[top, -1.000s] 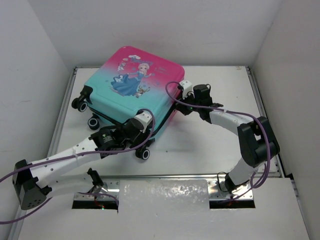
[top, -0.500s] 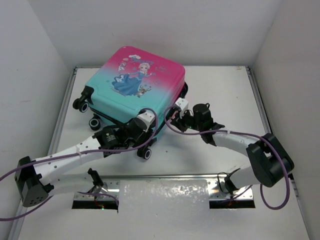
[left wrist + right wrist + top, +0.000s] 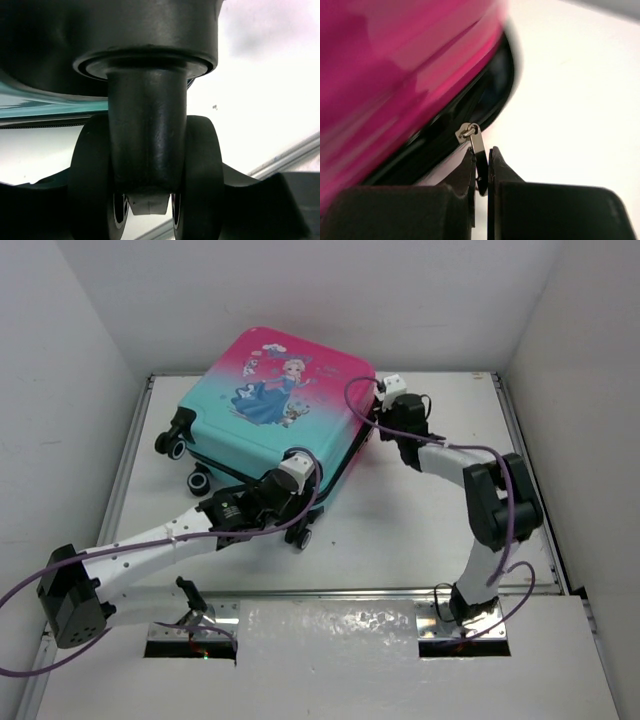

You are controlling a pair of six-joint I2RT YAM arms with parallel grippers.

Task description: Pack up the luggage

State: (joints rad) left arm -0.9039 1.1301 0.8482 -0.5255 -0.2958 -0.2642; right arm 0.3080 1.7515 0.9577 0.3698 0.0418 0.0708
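- The luggage (image 3: 270, 420) lies flat on the white counter (image 3: 430, 530), princess print facing up, sitting towards the back and left of centre.
- Its pink end points to the back wall and its teal end faces the arms, with black wheels showing along the left and near edges.
- The left arm stretches in from the near-left corner, right up to the luggage's nearest corner.
- The left claw (image 3: 147, 205) is partly closed around a caster wheel (image 3: 200, 170) at that corner. In the wrist view the twin black wheel and its thick stem fill the gap between the two fingers, which sit against either side of it.
- A strip of teal shell shows at the left, just below that wheel mount.
- On the other side, the right arm bends high and reaches to the luggage's right edge, at the pink end.
- The right claw (image 3: 480, 152) is pressed together, pinching a small metal zipper pull (image 3: 476, 145) between its fingertips.
- That pull hangs off the black zip line running under the pink shell, just above the counter.
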